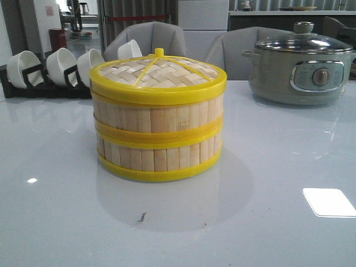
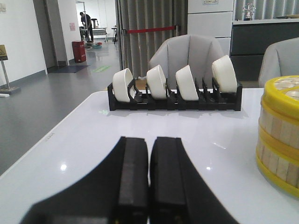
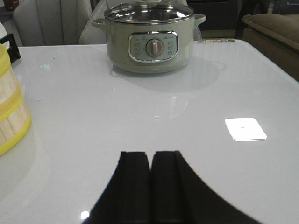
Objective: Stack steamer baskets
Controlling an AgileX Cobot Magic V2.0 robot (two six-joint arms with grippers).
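Observation:
Two steamer baskets stand stacked in the middle of the white table, the upper basket (image 1: 158, 117) on the lower basket (image 1: 158, 156). A woven-bamboo lid (image 1: 158, 72) with a yellow rim sits on top. The stack also shows at the edge of the left wrist view (image 2: 280, 135) and of the right wrist view (image 3: 9, 112). My left gripper (image 2: 149, 140) is shut and empty, low over the table, well apart from the stack. My right gripper (image 3: 150, 154) is shut and empty over the table on the stack's other side. Neither gripper shows in the front view.
A black rack with white bowls (image 1: 50, 69) stands at the back left; it also shows in the left wrist view (image 2: 175, 91). A grey-green electric pot (image 1: 300, 64) with a glass lid stands at the back right and in the right wrist view (image 3: 149, 39). Grey chairs stand behind the table.

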